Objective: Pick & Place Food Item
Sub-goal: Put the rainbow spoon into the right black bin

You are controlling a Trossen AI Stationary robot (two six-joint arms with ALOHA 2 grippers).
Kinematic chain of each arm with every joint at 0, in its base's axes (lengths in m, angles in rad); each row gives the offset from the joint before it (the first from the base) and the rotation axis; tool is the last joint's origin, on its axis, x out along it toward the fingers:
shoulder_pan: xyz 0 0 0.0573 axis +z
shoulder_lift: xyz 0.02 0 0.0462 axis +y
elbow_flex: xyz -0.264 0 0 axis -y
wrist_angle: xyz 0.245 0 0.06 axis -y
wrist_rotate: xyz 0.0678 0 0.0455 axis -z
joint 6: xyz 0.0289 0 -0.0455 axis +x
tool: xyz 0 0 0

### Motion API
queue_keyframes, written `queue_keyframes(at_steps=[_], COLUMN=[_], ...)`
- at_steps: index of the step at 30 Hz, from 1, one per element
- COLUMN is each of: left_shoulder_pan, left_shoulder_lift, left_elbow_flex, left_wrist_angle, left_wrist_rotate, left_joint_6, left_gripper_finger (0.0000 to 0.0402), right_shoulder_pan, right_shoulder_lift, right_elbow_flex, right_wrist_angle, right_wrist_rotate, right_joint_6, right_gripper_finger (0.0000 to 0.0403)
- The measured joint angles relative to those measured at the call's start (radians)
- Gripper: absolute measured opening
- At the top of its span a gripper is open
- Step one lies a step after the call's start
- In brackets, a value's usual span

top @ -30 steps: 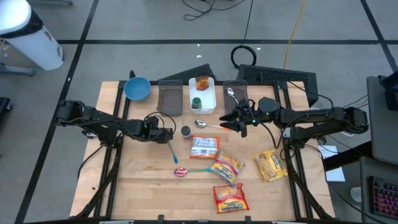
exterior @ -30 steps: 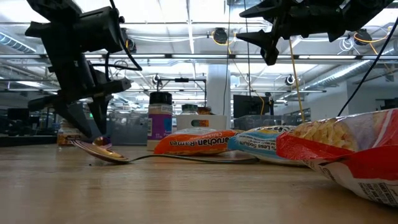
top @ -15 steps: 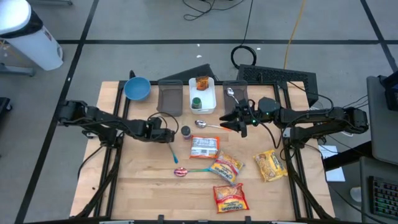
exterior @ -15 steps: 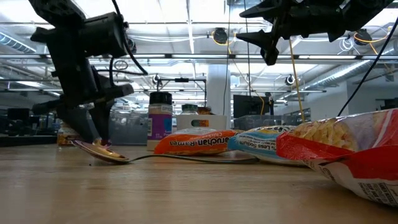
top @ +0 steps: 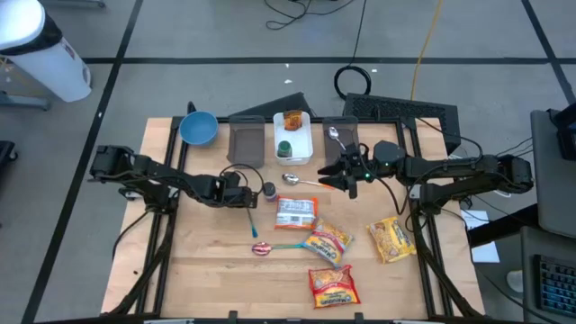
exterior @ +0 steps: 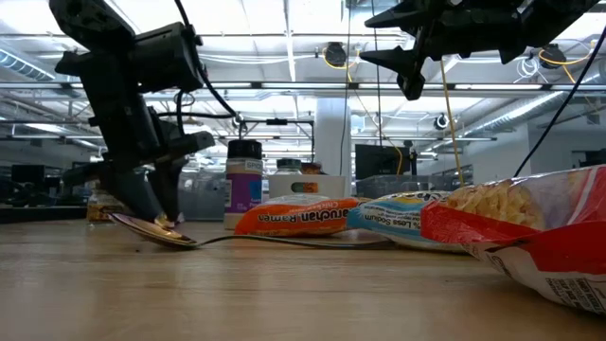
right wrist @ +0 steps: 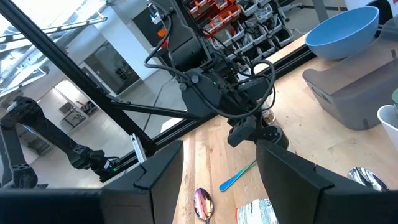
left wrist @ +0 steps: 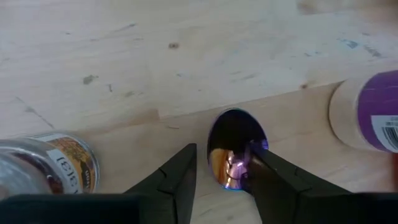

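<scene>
wooden table (top: 207, 261) holds a small spice jar (top: 269, 190), rigid, light, slick-sided; left gripper (top: 249, 195), fingers apart, at its nine o'clock straddles a spoon's bowl.

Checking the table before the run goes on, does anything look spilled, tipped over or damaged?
Nothing stands out. The food packets lie flat and intact on the table, the small jar stands upright, and the spoons rest loose on the wood. No spill shows.
</scene>
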Motion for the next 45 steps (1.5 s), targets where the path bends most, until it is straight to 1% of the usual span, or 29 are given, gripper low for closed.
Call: queue_keyframes(at_steps=[3, 10, 11, 13, 17, 21, 25, 29, 32, 38, 43, 45], left_shoulder_pan=[0.0, 0.0, 0.0, 0.0, 0.0, 0.0, 0.0, 0.0, 0.0, 0.0, 0.0, 0.0], left_shoulder_lift=[0.0, -0.002, -0.003, -0.001, -0.001, -0.002, -0.012, -0.038, -0.067, -0.159, -0.27, -0.317], left_elbow_flex=[0.0, 0.002, 0.002, 0.002, 0.001, 0.001, 0.001, 0.0, -0.003, -0.002, -0.002, 0.003], left_wrist_angle=[-0.003, 0.003, 0.005, 0.008, 0.003, 0.005, 0.005, -0.001, -0.02, -0.061, -0.064, -0.068], left_wrist_rotate=[0.0, -0.009, -0.009, -0.009, -0.006, 0.007, 0.027, 0.054, 0.076, 0.072, 0.067, 0.048], left_joint_6=[0.0, -0.003, -0.003, -0.004, -0.001, 0.024, 0.041, 0.077, 0.098, 0.113, 0.145, 0.172], left_gripper_finger=[0.011, 0.0019, 0.0011, 0.001, 0.002, 0.0007, 0.0012, 0.0006, 0.0009, 0.0008, 0.0005, 0.0007], right_shoulder_pan=[0.0, 0.0, 0.0, 0.0, 0.0, 0.0, 0.0, 0.0, 0.0, 0.0, 0.0, 0.0], right_shoulder_lift=[0.0, 0.0, 0.0, 0.0, 0.0, 0.0, 0.0, 0.0, 0.0, 0.0, 0.0, 0.0], right_elbow_flex=[0.0, 0.0, 0.0, 0.0, 0.0, 0.0, 0.0, 0.0, 0.0, 0.0, 0.0, 0.0], right_wrist_angle=[0.0, 0.0, 0.0, -0.001, -0.001, -0.001, -0.001, -0.001, -0.001, -0.001, -0.001, -0.001], right_wrist_rotate=[0.001, 0.001, 0.001, 0.002, 0.002, 0.002, 0.002, 0.002, 0.002, 0.003, 0.003, 0.003], right_joint_6=[-0.001, -0.005, -0.005, -0.005, -0.005, -0.005, -0.005, -0.005, -0.005, -0.005, -0.005, -0.005], right_gripper_finger=[0.0196, 0.0196, 0.0196, 0.0196, 0.0196, 0.0196, 0.0196, 0.0196, 0.0196, 0.0196, 0.0196, 0.0196])
